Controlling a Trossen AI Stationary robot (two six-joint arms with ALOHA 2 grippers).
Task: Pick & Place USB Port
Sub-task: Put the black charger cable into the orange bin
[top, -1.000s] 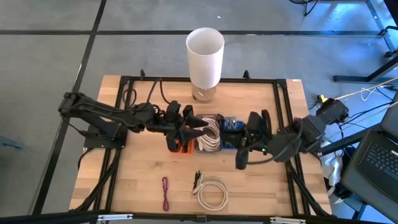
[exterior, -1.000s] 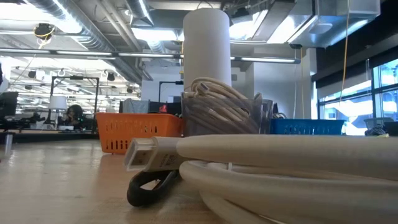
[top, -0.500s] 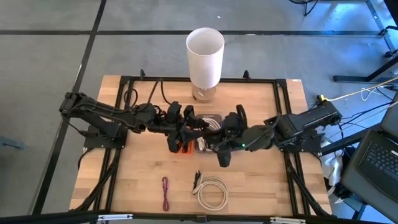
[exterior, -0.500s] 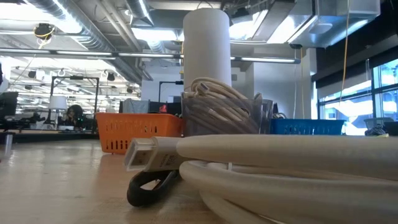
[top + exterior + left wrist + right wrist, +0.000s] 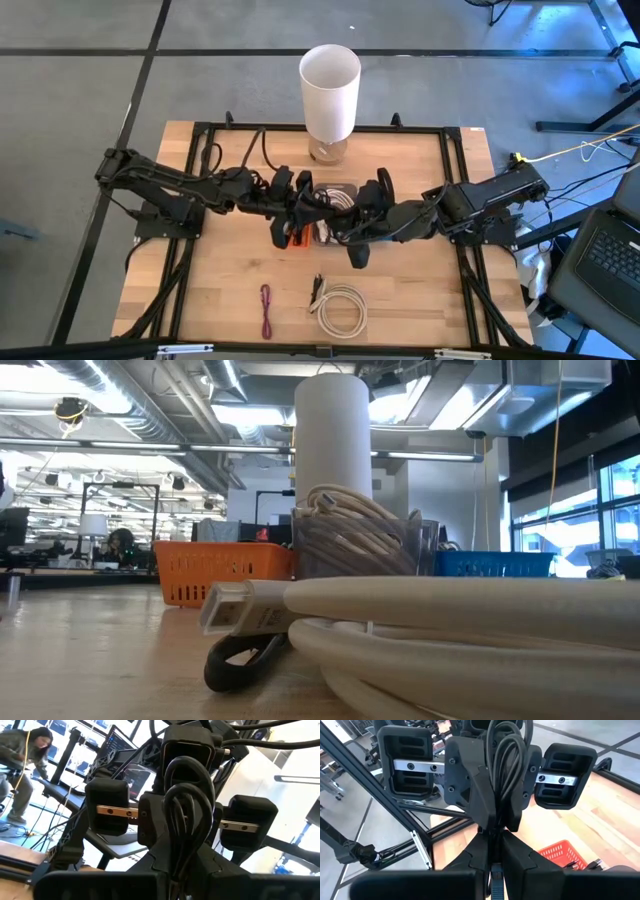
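Three bins: orange [image 5: 225, 572], clear [image 5: 360, 546], blue [image 5: 493, 564]. One white cylinder [image 5: 329, 88]. Two loose cables: white [image 5: 341, 306], pink [image 5: 266, 309].

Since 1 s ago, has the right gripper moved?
Yes. The right gripper swung leftward from beside the blue bin to over the clear cable bin, meeting the left gripper.

This is a robotics lab or workshop inside a big industrial hall. The low view shows bare pipes and ducts [image 5: 130, 410] on the ceiling, long strip lights [image 5: 240, 415] and rows of work benches [image 5: 70, 565] far behind. The wooden table [image 5: 220, 290] stands on a grey concrete floor [image 5: 80, 90], with loose cables [image 5: 590, 150] and a laptop [image 5: 605, 255] beside it. A person [image 5: 22, 765] bends near other equipment.
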